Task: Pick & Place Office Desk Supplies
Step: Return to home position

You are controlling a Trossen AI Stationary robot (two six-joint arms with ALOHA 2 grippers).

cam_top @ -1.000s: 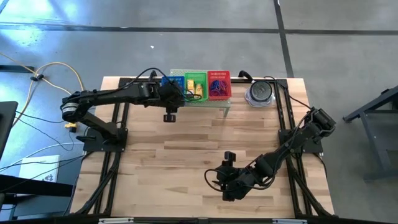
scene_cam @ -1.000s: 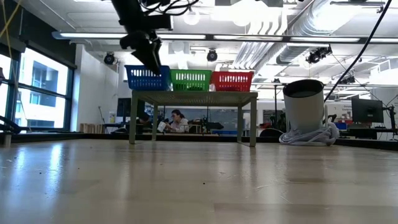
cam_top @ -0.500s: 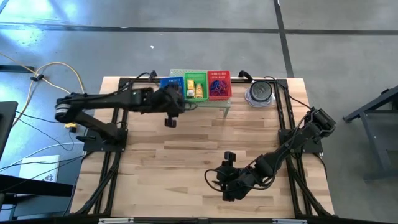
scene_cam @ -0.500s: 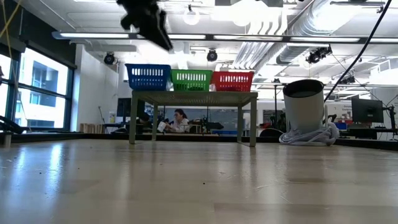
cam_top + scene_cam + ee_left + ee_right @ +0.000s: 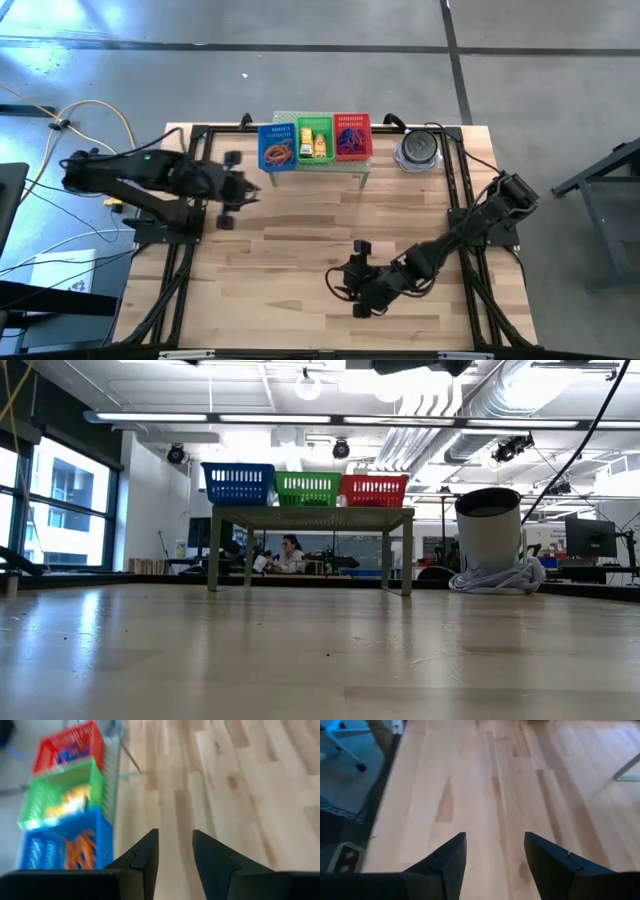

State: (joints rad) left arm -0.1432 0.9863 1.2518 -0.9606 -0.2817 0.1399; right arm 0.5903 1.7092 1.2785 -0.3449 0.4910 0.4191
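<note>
Three small baskets stand in a row on the pale green shelf (image 5: pixel 362 168) at the table's far edge. The blue basket (image 5: pixel 277 148) holds orange rubber bands (image 5: pixel 80 851). Yellow packets (image 5: pixel 318 146) lie in the green basket (image 5: pixel 314 139). Blue and purple bands (image 5: pixel 350 136) fill the red basket (image 5: pixel 352 136). My left gripper (image 5: pixel 245 190) is open and empty, over bare table left of and nearer than the shelf; its wrist view (image 5: pixel 175 845) looks back at the baskets. My right gripper (image 5: pixel 340 285) is open and empty above the table's near middle, seen also in its wrist view (image 5: pixel 495 850).
A round grey-and-clear object (image 5: pixel 418 148) with a coiled cable stands right of the shelf; in the low view it is a grey cylinder (image 5: pixel 490 530). The shelf stands on thin legs (image 5: pixel 214 550). Black frame rails (image 5: pixel 190 250) run along both table sides. Bare wood (image 5: pixel 290 240) lies between the arms.
My left arm has drawn back from above the blue basket toward the table's left and near side, rising out of the top of the low view. The blue basket with its orange bands now shows uncovered. My right gripper has shifted slightly left.
</note>
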